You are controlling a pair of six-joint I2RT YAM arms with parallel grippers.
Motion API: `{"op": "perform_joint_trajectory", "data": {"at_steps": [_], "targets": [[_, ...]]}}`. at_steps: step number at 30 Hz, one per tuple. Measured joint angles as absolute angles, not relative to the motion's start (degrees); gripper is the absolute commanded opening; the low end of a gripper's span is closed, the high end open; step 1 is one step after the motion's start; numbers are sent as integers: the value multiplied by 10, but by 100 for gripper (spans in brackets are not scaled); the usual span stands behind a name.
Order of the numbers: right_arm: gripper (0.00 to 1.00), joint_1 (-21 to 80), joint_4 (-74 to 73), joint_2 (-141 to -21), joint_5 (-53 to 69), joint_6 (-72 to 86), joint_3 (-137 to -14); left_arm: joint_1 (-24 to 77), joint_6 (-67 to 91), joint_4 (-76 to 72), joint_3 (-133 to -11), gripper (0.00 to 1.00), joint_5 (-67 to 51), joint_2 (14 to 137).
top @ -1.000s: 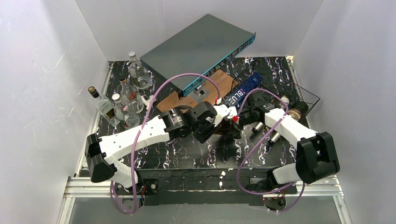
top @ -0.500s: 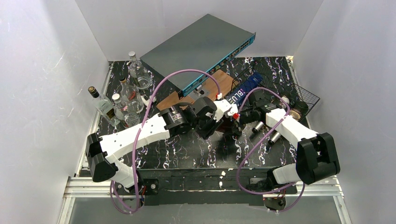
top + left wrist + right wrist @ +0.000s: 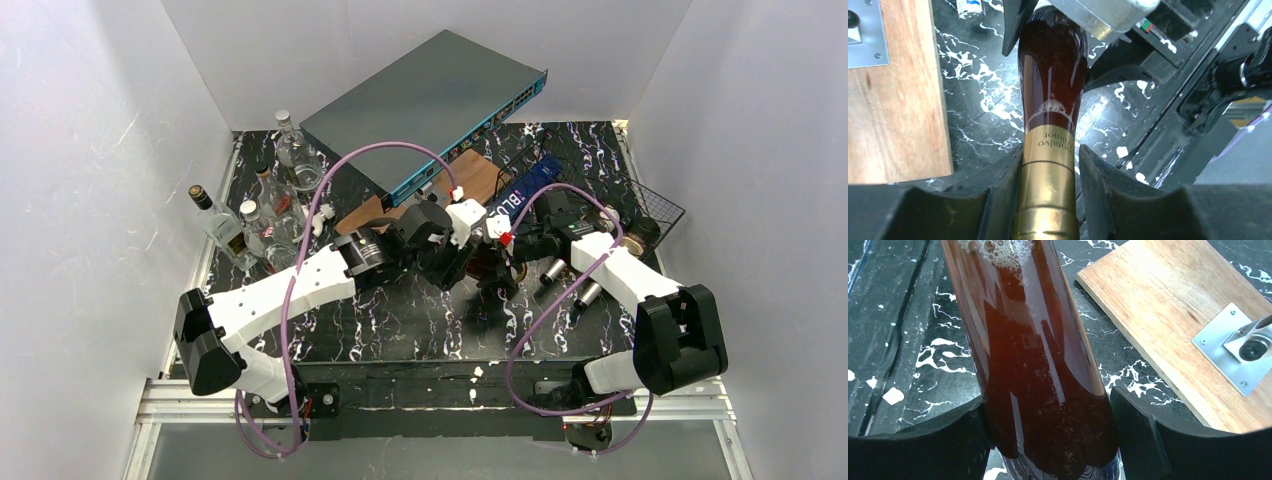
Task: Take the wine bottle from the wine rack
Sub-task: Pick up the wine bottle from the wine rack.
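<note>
Dark red glass and gold foil mark the wine bottle, which sits at the middle of the black marbled table, just in front of the wooden board and well apart from the wire wine rack at the far right. Whether it touches the tabletop cannot be told.

Both arms meet on it from opposite sides. The left arm reaches with a bent elbow from its base at the near left corner up to the centre. The right arm is folded, its elbow out at the near right and its forearm angled back and leftward.

The left gripper straddles the foil-wrapped neck. One finger lies against the foil and the other stands a sliver off it, so I cannot tell whether it is clamped or slack.

The right gripper is closed on the wide body of the bottle, both fingers pressed to the glass.
</note>
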State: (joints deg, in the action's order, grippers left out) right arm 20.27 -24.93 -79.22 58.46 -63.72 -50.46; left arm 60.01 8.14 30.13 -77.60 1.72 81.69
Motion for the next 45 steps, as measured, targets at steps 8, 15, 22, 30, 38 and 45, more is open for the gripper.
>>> {"op": "perform_joint_trajectory", "data": {"at_steps": [8, 15, 22, 30, 38, 45], "targets": [[32, 202, -246, -792, 582, -605, -504, 589, 130, 176, -694, 55, -6, 791], [31, 202, -243, -792, 582, -597, -504, 582, 170, 86, -637, 59, -6, 763], [30, 202, -236, -792, 583, -577, -504, 578, 223, 1, -593, 59, 17, 743], [28, 201, -220, -797, 601, -523, -503, 578, 274, -17, -588, 50, 52, 741], [27, 200, -183, -799, 630, -449, -493, 575, 318, -23, -585, 40, 97, 736], [27, 199, -152, -800, 648, -400, -488, 575, 308, -32, -599, 40, 105, 744]]}}
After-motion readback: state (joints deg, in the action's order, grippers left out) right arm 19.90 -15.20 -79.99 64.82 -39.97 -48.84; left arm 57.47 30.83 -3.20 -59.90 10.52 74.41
